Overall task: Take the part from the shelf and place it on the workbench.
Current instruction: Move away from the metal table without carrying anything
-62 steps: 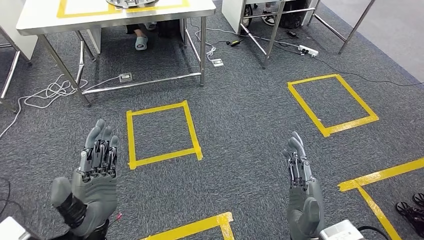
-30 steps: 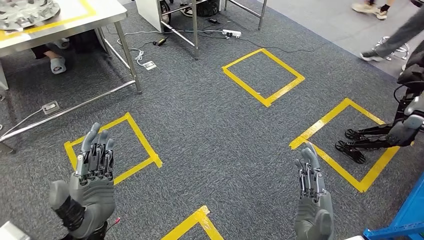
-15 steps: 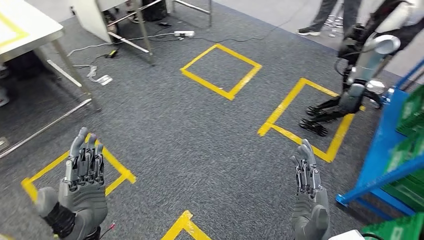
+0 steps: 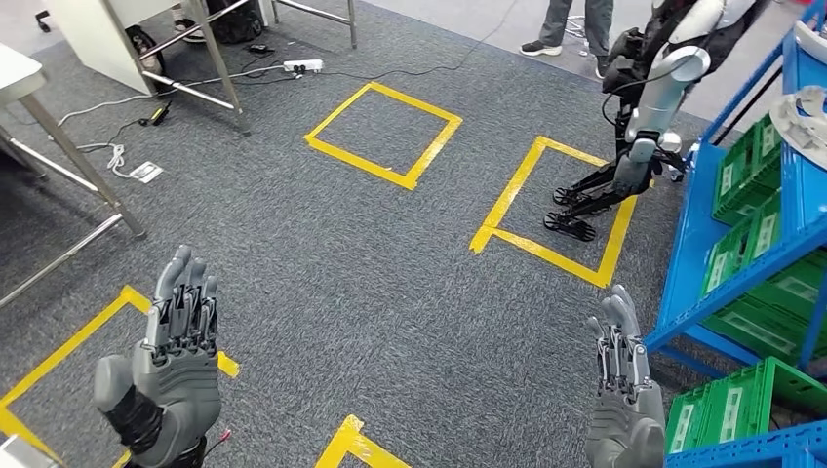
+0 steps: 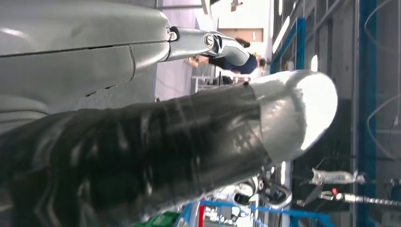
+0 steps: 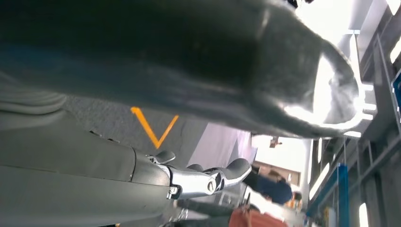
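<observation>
Both hands empty over carpet, shelf at right edge.
Left hand [image 4: 168, 366] & right hand [image 4: 621, 409] raised, fingers straight & together. Blue shelf [image 4: 741, 268] w/ green bins [image 4: 751, 175]; grey part [image 4: 805, 117] on upper level. Another robot [image 4: 639, 117] stands in yellow tape square [image 4: 382, 135] by shelf.
</observation>
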You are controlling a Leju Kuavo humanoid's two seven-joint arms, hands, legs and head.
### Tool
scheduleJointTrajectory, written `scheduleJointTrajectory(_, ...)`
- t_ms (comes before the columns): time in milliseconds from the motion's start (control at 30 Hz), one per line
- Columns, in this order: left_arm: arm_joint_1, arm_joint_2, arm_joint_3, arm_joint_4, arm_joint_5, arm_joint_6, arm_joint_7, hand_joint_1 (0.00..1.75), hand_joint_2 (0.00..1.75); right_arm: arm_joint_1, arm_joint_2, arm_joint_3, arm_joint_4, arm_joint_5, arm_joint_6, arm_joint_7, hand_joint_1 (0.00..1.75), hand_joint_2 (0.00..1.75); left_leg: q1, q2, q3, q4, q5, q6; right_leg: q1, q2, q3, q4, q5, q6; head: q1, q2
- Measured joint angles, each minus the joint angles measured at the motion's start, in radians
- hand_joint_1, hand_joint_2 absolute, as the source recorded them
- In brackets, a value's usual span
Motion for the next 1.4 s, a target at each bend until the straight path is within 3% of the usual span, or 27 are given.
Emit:
scheduleJointTrajectory(67,0.000,0.000,0.000,-0.002,-0.002,0.000,0.002,0.00,0.00,0.002,0.000,-0.007,-0.005,-0.001,0.000,-0.003,0.00,0.00,-0.001,0.019,0.005,-0.002,-0.004,-0.006,0.014,-0.031,0.046,-0.093,0.025,-0.019,-0.004,0.000)
scheduleJointTrajectory(100,-0.001,0.000,0.000,-0.002,-0.004,0.000,0.004,0.00,0.00,0.003,0.000,-0.011,-0.008,-0.002,0.000,-0.005,0.00,0.00,0.001,0.029,0.008,-0.004,-0.006,-0.010,0.018,-0.035,0.050,-0.104,0.025,-0.024,-0.004,0.000)
scheduleJointTrajectory(167,-0.002,0.001,0.000,-0.004,-0.008,0.001,0.009,0.00,0.00,0.009,-0.001,-0.016,-0.012,-0.003,0.000,-0.008,0.00,0.00,0.002,0.043,0.014,-0.013,-0.007,-0.021,0.017,-0.014,0.061,-0.124,0.034,-0.031,0.002,0.000)
scheduleJointTrajectory(233,-0.004,0.002,-0.001,-0.007,-0.012,0.001,0.013,0.00,0.00,0.013,-0.001,-0.020,-0.016,-0.004,0.000,-0.012,0.00,0.00,0.002,0.010,0.008,0.009,-0.025,-0.030,0.008,0.008,0.087,-0.157,0.051,-0.035,0.001,0.000)
scheduleJointTrajectory(300,-0.003,0.005,-0.001,-0.008,-0.014,0.001,0.016,0.00,0.00,0.014,-0.001,-0.021,-0.019,-0.004,0.000,-0.013,0.00,0.00,0.004,-0.046,-0.038,0.109,-0.073,-0.037,0.003,0.028,0.102,-0.172,0.062,-0.036,-0.013,0.000)
scheduleJointTrajectory(367,0.000,0.007,-0.001,-0.008,-0.014,0.002,0.017,0.00,0.00,0.014,-0.001,-0.022,-0.019,-0.004,0.000,-0.013,0.00,0.00,0.007,-0.067,-0.101,0.222,-0.108,-0.045,0.001,0.054,0.103,-0.171,0.062,-0.036,-0.027,0.000)
scheduleJointTrajectory(400,0.001,0.009,-0.001,-0.008,-0.014,0.002,0.018,0.00,0.00,0.015,-0.001,-0.022,-0.019,-0.004,0.000,-0.013,0.00,0.00,0.009,-0.069,-0.117,0.239,-0.101,-0.049,-0.001,0.068,0.103,-0.170,0.060,-0.034,-0.032,0.000)
scheduleJointTrajectory(467,0.001,0.010,-0.001,-0.008,-0.015,0.002,0.019,0.00,0.00,0.016,-0.001,-0.022,-0.019,-0.004,0.000,-0.013,0.00,0.00,0.017,-0.079,-0.093,0.162,-0.036,-0.058,-0.008,0.097,0.104,-0.160,0.053,-0.025,-0.038,0.000)
scheduleJointTrajectory(533,0.001,0.010,-0.001,-0.008,-0.016,0.004,0.020,0.00,0.00,0.017,-0.001,-0.022,-0.019,-0.004,0.000,-0.013,0.00,0.00,0.028,-0.120,-0.040,0.044,0.014,-0.066,-0.014,0.124,0.097,-0.138,0.039,-0.008,-0.045,0.000)
scheduleJointTrajectory(600,0.001,0.011,-0.001,-0.010,-0.017,0.006,0.020,0.00,0.00,0.019,-0.001,-0.023,-0.020,-0.004,0.000,-0.014,0.00,0.00,0.030,-0.145,-0.013,0.000,0.015,-0.057,-0.018,0.147,0.083,-0.119,0.031,0.008,-0.049,0.000)
scheduleJointTrajectory(667,0.000,0.012,-0.001,-0.010,-0.017,0.008,0.021,0.00,0.00,0.022,0.000,-0.025,-0.022,-0.003,0.000,-0.014,0.00,0.00,0.027,-0.127,-0.007,0.000,0.012,-0.040,-0.022,0.165,0.066,-0.116,0.031,0.019,-0.047,0.000)
scheduleJointTrajectory(733,-0.002,0.013,-0.001,-0.011,-0.017,0.008,0.021,0.00,0.00,0.025,-0.001,-0.027,-0.023,-0.003,0.000,-0.015,0.00,0.00,0.027,-0.105,-0.002,-0.001,0.011,-0.026,-0.021,0.132,0.044,-0.085,0.016,0.026,-0.038,0.000)
scheduleJointTrajectory(800,-0.002,0.013,-0.001,-0.011,-0.017,0.008,0.021,0.00,0.00,0.026,-0.001,-0.030,-0.025,-0.003,0.000,-0.015,0.00,0.00,0.023,-0.082,0.001,-0.003,0.008,-0.016,-0.018,0.065,-0.009,0.020,-0.034,0.030,-0.023,0.000)
scheduleJointTrajectory(833,-0.001,0.013,-0.001,-0.011,-0.017,0.008,0.021,0.00,0.00,0.025,-0.001,-0.032,-0.025,-0.002,0.000,-0.015,0.00,0.00,0.020,-0.068,0.001,-0.003,0.006,-0.013,-0.017,0.045,-0.046,0.090,-0.063,0.030,-0.016,0.000)
scheduleJointTrajectory(900,0.001,0.013,-0.001,-0.011,-0.017,0.008,0.021,0.00,0.00,0.028,-0.001,-0.035,-0.025,-0.002,0.000,-0.016,0.00,0.00,0.013,-0.041,0.002,-0.003,0.002,-0.009,-0.017,0.033,-0.091,0.172,-0.083,0.026,-0.009,0.000)
scheduleJointTrajectory(933,0.001,0.013,-0.001,-0.011,-0.017,0.009,0.021,0.00,0.00,0.029,-0.001,-0.037,-0.025,-0.002,0.000,-0.016,0.00,0.00,0.010,-0.029,0.004,-0.003,0.000,-0.008,-0.015,0.030,-0.086,0.159,-0.066,0.021,-0.007,0.000)
scheduleJointTrajectory(967,0.001,0.013,-0.001,-0.011,-0.017,0.009,0.021,0.00,0.00,0.031,-0.001,-0.038,-0.025,-0.002,0.000,-0.018,0.00,0.00,0.007,-0.017,0.006,-0.003,-0.002,-0.008,-0.012,0.024,-0.061,0.108,-0.036,0.013,-0.004,0.000)
scheduleJointTrajectory(1033,0.000,0.013,-0.001,-0.011,-0.017,0.010,0.021,0.00,0.00,0.034,-0.001,-0.041,-0.026,-0.002,0.000,-0.022,0.00,0.00,0.002,0.005,0.014,-0.005,-0.007,-0.009,0.003,-0.017,0.011,-0.032,0.018,-0.008,-0.004,0.000)
scheduleJointTrajectory(1100,0.001,0.013,-0.001,-0.012,-0.018,0.010,0.019,0.00,0.00,0.035,-0.001,-0.044,-0.028,-0.003,0.000,-0.029,0.00,0.00,0.004,0.023,0.022,-0.012,-0.011,-0.017,0.017,-0.048,0.046,-0.104,0.034,-0.024,-0.006,0.000)
scheduleJointTrajectory(1167,0.001,0.013,-0.001,-0.012,-0.019,0.011,0.018,0.00,0.00,0.038,0.000,-0.047,-0.029,-0.004,0.000,-0.034,0.00,0.00,0.007,0.044,0.033,-0.023,-0.012,-0.029,0.021,-0.033,0.050,-0.118,0.036,-0.032,-0.001,0.000)
scheduleJointTrajectory(1200,-0.001,0.013,-0.002,-0.013,-0.019,0.011,0.018,0.00,0.00,0.042,0.000,-0.048,-0.030,-0.004,0.000,-0.036,0.00,0.00,0.007,0.044,0.037,-0.024,-0.014,-0.034,0.019,-0.020,0.062,-0.131,0.043,-0.034,0.001,0.000)
scheduleJointTrajectory(1267,-0.001,0.014,-0.002,-0.013,-0.019,0.011,0.016,0.00,0.00,0.046,0.001,-0.048,-0.032,-0.006,0.000,-0.040,0.00,0.00,0.006,0.002,0.021,0.017,-0.039,-0.041,0.011,0.004,0.089,-0.158,0.059,-0.038,-0.005,0.000)
scheduleJointTrajectory(1333,0.002,0.015,-0.002,-0.013,-0.019,0.011,0.016,0.00,0.00,0.046,0.002,-0.049,-0.033,-0.008,0.000,-0.041,0.00,0.00,0.007,-0.055,-0.041,0.135,-0.087,-0.045,0.006,0.028,0.100,-0.166,0.065,-0.040,-0.021,0.000)
scheduleJointTrajectory(1400,0.004,0.015,-0.002,-0.012,-0.018,0.012,0.016,0.00,0.00,0.048,0.002,-0.050,-0.032,-0.010,0.000,-0.041,0.00,0.00,0.007,-0.071,-0.104,0.230,-0.109,-0.049,0.006,0.056,0.100,-0.164,0.061,-0.040,-0.033,0.000)
